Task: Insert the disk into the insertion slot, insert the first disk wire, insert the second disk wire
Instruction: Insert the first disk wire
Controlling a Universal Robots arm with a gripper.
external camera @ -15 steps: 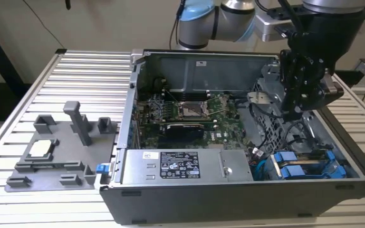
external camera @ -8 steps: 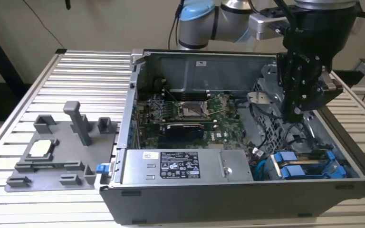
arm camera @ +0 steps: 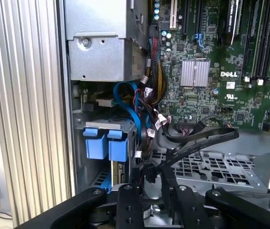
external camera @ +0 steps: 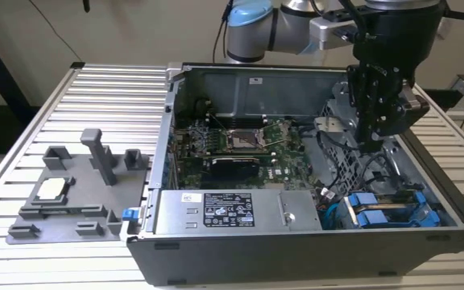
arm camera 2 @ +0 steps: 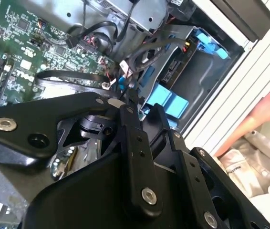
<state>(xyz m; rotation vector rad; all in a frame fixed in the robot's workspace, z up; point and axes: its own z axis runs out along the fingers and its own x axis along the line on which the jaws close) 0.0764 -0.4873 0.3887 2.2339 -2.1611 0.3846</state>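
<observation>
The gripper (external camera: pixel 373 145) reaches down into the open computer case (external camera: pixel 296 257), and in the first wrist view its jaws are part open and empty near a flat black wire (arm camera: pixel 197 144), which sweeps past the jaw tips over the edge of the motherboard (external camera: pixel 232 142). Just past the jaw tips, toward the case's front corner, the disk (arm camera: pixel 117 145) sits in the insertion slot (arm camera: pixel 101 125) of the grey drive cage. Its bright blue end tabs face up out of the case's open side. Its body is hidden inside the bay, so the long axis seems to run down into the cage, away from the jaws, though I cannot read that for certain. A tangle of blue and black cables (arm camera: pixel 140 107) lies between the jaws and the slot. Besides the cage, the case holds the green motherboard and, further from the jaws, a silver labelled power-supply box (external camera: pixel 228 211). Well apart from the jaws, on the slatted table (external camera: pixel 111 90), a grey fixture plate (external camera: pixel 63 225) carries a pale flat part (external camera: pixel 55 188).
</observation>
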